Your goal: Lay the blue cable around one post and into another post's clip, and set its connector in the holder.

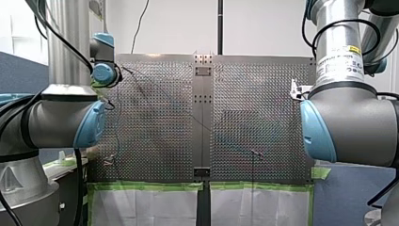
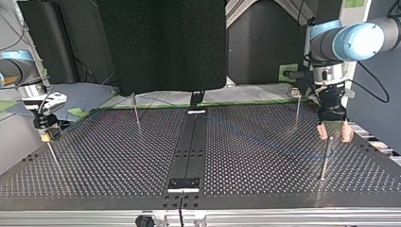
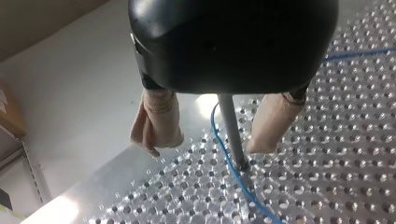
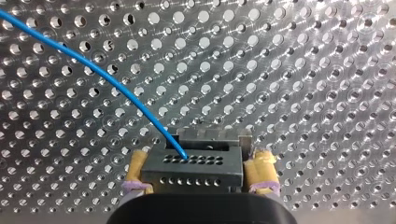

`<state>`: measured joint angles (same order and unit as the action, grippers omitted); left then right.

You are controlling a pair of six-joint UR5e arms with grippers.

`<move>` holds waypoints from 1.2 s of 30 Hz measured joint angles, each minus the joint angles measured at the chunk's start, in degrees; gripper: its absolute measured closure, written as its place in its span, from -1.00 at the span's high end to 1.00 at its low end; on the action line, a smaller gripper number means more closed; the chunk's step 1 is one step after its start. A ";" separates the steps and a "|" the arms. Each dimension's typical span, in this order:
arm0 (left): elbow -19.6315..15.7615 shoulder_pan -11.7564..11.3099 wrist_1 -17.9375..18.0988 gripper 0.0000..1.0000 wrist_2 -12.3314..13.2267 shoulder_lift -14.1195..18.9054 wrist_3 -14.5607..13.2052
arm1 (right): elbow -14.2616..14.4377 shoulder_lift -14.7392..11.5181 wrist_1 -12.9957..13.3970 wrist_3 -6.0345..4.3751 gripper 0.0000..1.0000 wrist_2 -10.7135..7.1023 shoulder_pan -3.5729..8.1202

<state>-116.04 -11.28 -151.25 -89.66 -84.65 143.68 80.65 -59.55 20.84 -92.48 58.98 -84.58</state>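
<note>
Blue cable [image 4: 116,88]: one only, running across the perforated desk [image 2: 118,161] and ending in the single black connector [image 4: 191,168]. My right pincer [image 4: 198,173] holds that connector clamped between its two yellow pads, over the desk at the top view's left. Farther along, the cable curves around the foot of one post [image 3: 231,130], and my left pincer [image 3: 210,142] straddles this post with its two beige pads apart. Across the desk I count four thin posts, this one included.
</note>
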 joint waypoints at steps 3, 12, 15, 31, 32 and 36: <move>-1.37 -0.05 0.18 1.00 0.05 1.37 -0.26 | 0.00 0.00 0.00 0.00 0.78 0.00 0.01; -5.38 0.02 -2.51 1.00 -1.80 5.55 -3.81 | 0.00 -0.01 0.00 -0.13 0.78 -0.07 0.10; -5.50 0.10 -3.85 1.00 -3.01 6.88 -5.13 | 0.00 -0.01 0.00 -0.13 0.78 -0.08 0.13; 1.52 1.96 -12.17 1.00 -10.49 12.44 -13.46 | 0.00 -0.01 0.00 -0.11 0.78 0.00 -0.09; 2.15 2.11 -12.82 1.00 -10.65 12.47 -14.10 | 0.01 -0.01 0.00 -0.09 0.78 0.00 -0.09; 4.29 2.62 -14.94 1.00 -10.88 12.50 -16.25 | 0.00 -0.01 0.04 -0.03 0.78 0.05 -0.10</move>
<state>-111.74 -8.67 -166.19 -100.54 -72.15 127.44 80.66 -59.56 20.89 -92.51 59.03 -84.68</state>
